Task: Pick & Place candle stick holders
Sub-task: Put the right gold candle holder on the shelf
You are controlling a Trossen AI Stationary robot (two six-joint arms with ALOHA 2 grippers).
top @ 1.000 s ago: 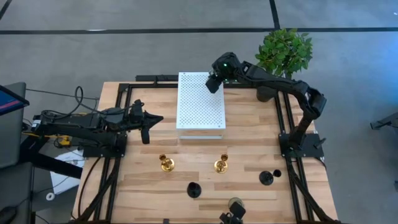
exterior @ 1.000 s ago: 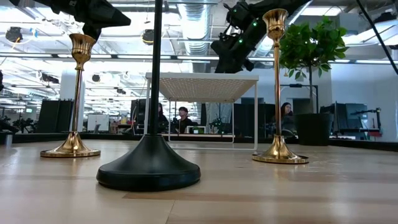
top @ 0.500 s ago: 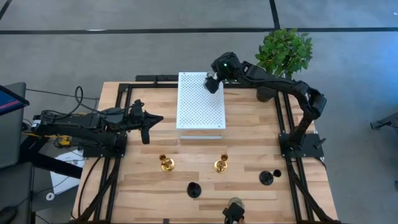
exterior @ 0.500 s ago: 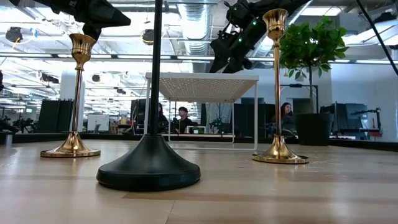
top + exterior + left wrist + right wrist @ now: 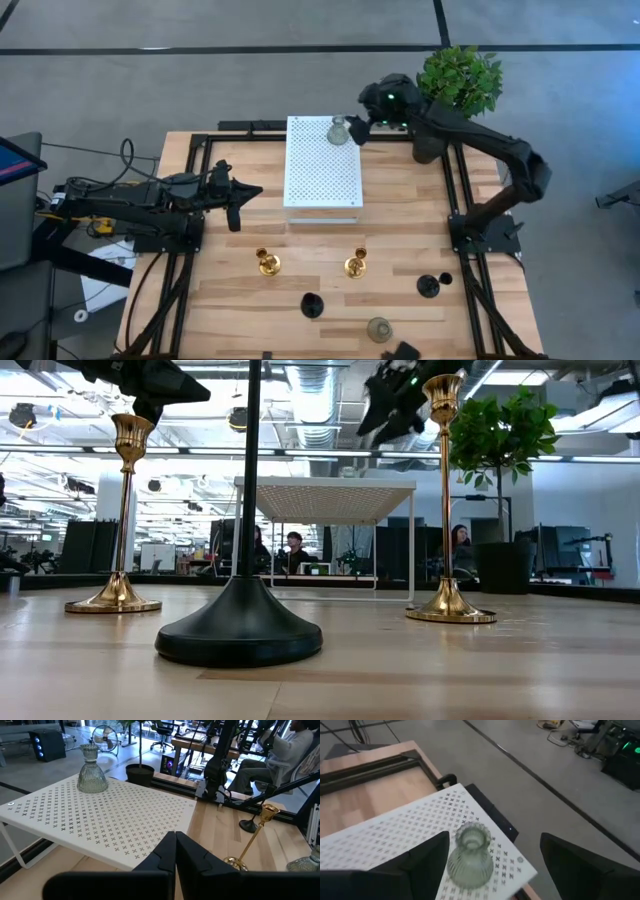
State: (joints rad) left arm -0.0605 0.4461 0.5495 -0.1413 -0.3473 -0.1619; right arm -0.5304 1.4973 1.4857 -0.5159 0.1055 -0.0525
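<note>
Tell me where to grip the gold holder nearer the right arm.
Grip the gold candle stick holder by its thin upright stem, from above with fingers either side. The stem is slender, while the round base lies flat on the table.

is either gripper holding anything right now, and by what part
Nothing is held. The right gripper is open, clear of the grey-green holder standing on the white perforated stand. The left gripper is shut on nothing.
</note>
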